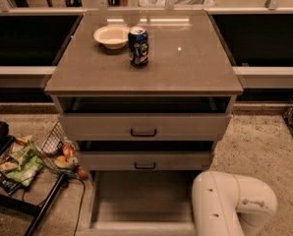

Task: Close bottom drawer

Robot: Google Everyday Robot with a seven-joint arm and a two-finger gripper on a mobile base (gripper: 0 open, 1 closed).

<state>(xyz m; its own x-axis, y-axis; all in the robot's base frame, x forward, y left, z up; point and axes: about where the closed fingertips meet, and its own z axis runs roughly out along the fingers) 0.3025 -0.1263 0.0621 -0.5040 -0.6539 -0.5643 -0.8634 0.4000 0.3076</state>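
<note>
How the jaws stand cannot be told: the gripper is out of frame, beyond the smooth, rounded white arm at lower right. The boxy cabinet has a glossy brown top. Its bottom drawer stands pulled out, its pale flat interior bare. A round cream bowl sits beside a cylindrical blue can.

Smooth, faintly glossy on the table top, with lamp glints. Matt, painted-looking on the bottom drawer, pale and bare inside. Shiny printed metal on the can; smooth white on the bowl. Glossy moulded plastic on the arm shell, lower right; hand out of frame. Rough, speckled on the floor.
</note>
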